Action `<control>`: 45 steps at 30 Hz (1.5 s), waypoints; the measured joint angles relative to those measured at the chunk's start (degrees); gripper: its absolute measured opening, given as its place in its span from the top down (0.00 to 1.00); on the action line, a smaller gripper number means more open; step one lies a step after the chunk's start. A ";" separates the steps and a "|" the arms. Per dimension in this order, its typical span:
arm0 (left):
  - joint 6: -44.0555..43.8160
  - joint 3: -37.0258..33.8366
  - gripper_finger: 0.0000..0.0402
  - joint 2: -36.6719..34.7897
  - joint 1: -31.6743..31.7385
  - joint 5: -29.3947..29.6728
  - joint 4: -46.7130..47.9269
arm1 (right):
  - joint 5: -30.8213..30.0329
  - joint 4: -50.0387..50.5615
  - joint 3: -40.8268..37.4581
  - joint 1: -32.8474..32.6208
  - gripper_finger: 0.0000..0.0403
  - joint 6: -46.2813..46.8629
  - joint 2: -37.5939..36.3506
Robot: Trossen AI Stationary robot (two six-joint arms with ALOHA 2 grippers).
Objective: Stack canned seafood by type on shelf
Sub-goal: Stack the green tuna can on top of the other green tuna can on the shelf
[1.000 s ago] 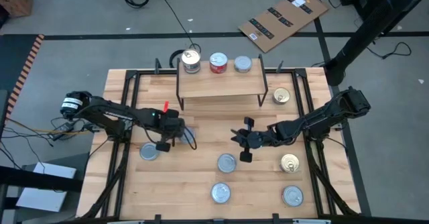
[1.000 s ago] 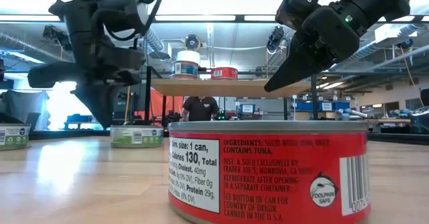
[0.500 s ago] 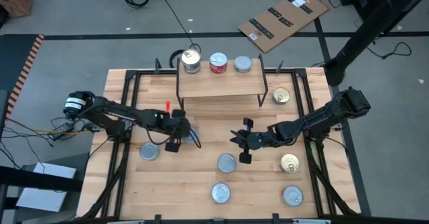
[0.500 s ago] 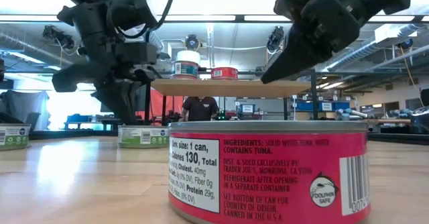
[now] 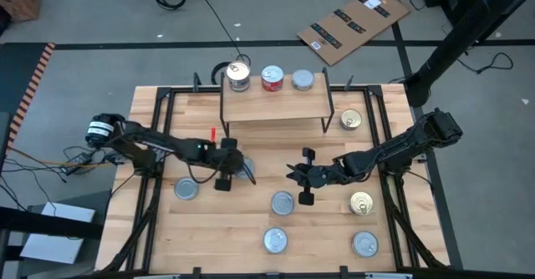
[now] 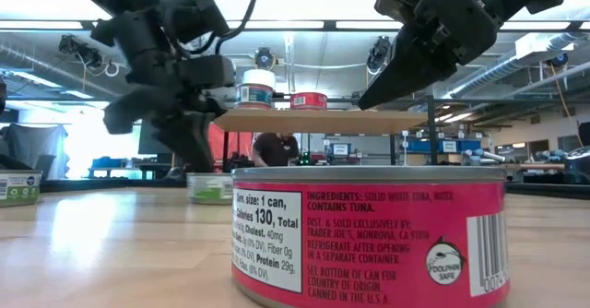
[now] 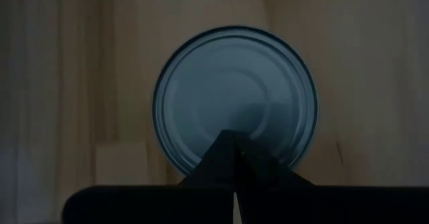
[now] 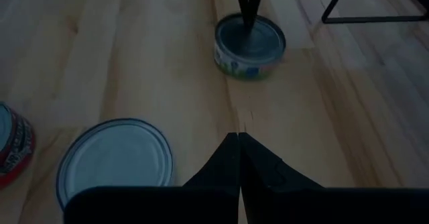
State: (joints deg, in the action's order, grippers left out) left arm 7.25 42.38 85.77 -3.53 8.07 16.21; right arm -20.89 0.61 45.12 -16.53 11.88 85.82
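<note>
Right under the left gripper [image 5: 226, 172] sits a silver-topped tin [image 7: 234, 100], standing flat on the tabletop [image 5: 251, 220]. The gripper hangs straight over its lid, and in the left wrist view the two dark fingers [image 7: 231, 163] look pressed together into a single point, so pretty much closed and not clamping anything. Whether the tips actually touch the lid is hard to say.

Over toward the middle of the table, the right gripper [image 5: 303, 175] hovers above the wood with its fingers [image 8: 238, 160] also drawn together, holding nothing. Just beside it, on the side away from the shelf, is another silver-topped tin [image 5: 282, 202]. Ahead of it in the right wrist view is the green-labelled tin [image 8: 249, 47] the left gripper is on.

Beyond both grippers, the shelf [image 5: 276, 108] carries three cans in a row: a taller stack with a white top [image 5: 238, 76], a red one [image 5: 272, 78] and a silver one [image 5: 303, 80]. Loose tins are scattered around, including a gold-topped one [image 5: 351, 120] next to the shelf's leg and a big red-labelled tuna can [image 6: 369, 239] close to the low camera.
</note>
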 joint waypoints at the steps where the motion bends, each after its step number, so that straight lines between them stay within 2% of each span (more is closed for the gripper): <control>1: -0.01 0.03 1.00 0.82 0.00 0.01 -1.70 | 0.03 0.13 0.00 0.00 0.98 -0.04 0.00; 8: -0.22 -0.10 1.00 4.79 0.15 -0.14 -14.54 | 0.03 0.32 0.00 -0.26 0.98 -0.04 0.00; 18: -1.74 0.32 1.00 10.55 0.54 -3.02 -27.48 | 0.03 1.59 0.00 -0.26 0.98 0.00 0.00; 23: -0.03 4.35 1.00 11.85 1.65 -5.24 -25.63 | 0.03 1.65 0.00 -0.33 0.98 0.19 0.00; 27: 3.04 7.34 1.00 11.72 1.68 -5.26 -20.18 | 0.03 1.61 0.00 -0.37 0.98 0.37 0.00; 32: 3.03 8.27 1.00 11.68 1.66 -5.24 -20.44 | 0.03 0.54 0.00 -0.37 0.98 -1.14 0.00; 40: 2.63 8.27 1.00 11.68 1.55 -5.19 -20.06 | 0.03 -13.90 0.00 -0.04 0.98 -8.63 0.00; 45: 2.71 8.27 0.99 11.68 1.57 -5.17 -17.93 | 0.03 -15.28 0.00 0.10 0.98 -11.96 0.00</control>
State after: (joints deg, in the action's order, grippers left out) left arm 9.96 50.65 97.45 -1.96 2.90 -1.72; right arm -20.86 -14.68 45.12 -16.43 -0.08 85.82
